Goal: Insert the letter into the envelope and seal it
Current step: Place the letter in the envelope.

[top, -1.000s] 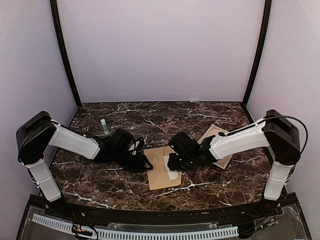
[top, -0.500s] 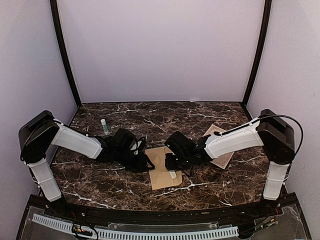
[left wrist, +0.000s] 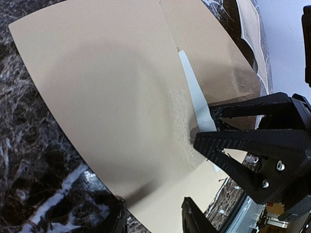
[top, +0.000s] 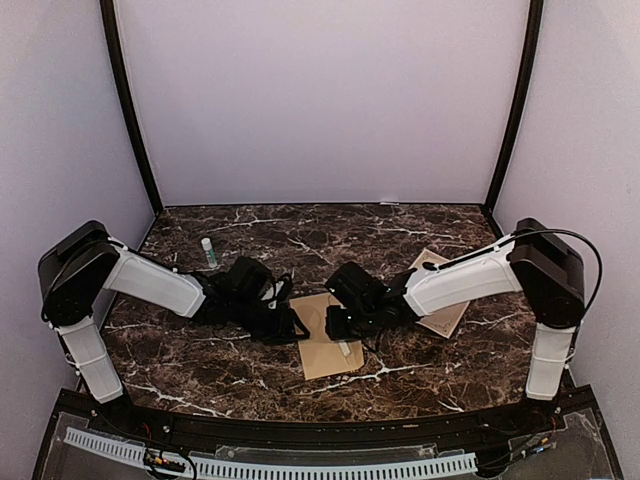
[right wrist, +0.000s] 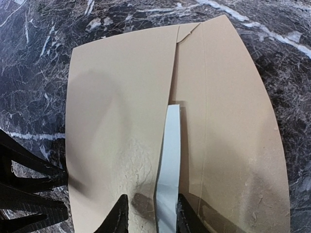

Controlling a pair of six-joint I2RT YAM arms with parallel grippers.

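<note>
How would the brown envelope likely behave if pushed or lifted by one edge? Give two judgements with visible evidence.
Probably floppy: the envelope is thin paper, wrinkled near the right gripper. Likely light and apt to slide rather than lift cleanly, since it lies flat on the glossy marble table.

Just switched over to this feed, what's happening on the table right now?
The right gripper straddles a pale sheet, apparently the letter, which shows as a narrow strip poking out from under the front panel of the brown envelope. The left gripper, fingers apart, sits at the envelope's opposite edge, seemingly steadying it. The flap looks open, so sealing is not yet done.
</note>
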